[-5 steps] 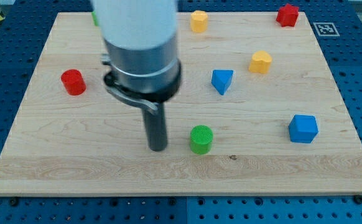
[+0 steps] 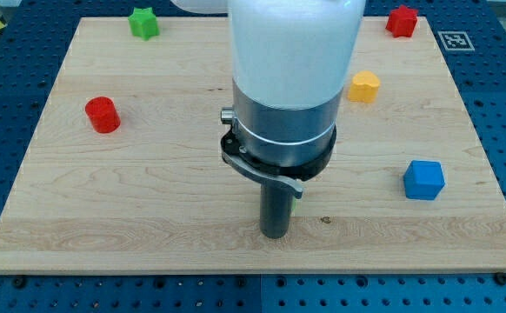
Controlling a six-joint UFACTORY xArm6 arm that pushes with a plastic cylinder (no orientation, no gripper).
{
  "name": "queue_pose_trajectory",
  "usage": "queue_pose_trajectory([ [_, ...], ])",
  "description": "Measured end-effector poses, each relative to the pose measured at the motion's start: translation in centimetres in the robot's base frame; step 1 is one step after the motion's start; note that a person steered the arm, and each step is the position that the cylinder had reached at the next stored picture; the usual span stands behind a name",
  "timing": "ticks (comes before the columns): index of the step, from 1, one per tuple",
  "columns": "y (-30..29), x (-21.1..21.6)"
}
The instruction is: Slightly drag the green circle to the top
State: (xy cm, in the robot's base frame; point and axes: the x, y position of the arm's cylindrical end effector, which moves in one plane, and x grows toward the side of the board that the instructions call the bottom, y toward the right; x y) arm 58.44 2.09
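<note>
My tip (image 2: 276,235) rests on the wooden board (image 2: 105,217) near the view's bottom centre. The green circle is almost wholly hidden behind the rod; only a thin green sliver (image 2: 298,196) shows at the rod's right edge, just above the tip. The tip stands directly on the view's bottom side of the green circle; whether it touches it cannot be told.
A green star (image 2: 143,23) is at top left, a red cylinder (image 2: 102,114) at left, a yellow block (image 2: 364,86) right of the arm, a red block (image 2: 401,21) at top right, and a blue cube (image 2: 423,179) at right. The arm body hides the board's top centre.
The arm has moved to the view's right and slightly down, from left of the green circle to just below it, now covering the circle, the blue triangle and a yellow block.
</note>
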Motion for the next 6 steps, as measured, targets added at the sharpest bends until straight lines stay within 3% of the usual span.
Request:
queue_pose_trajectory([
  [3, 2.0, 0.5],
  [6, -0.3, -1.0],
])
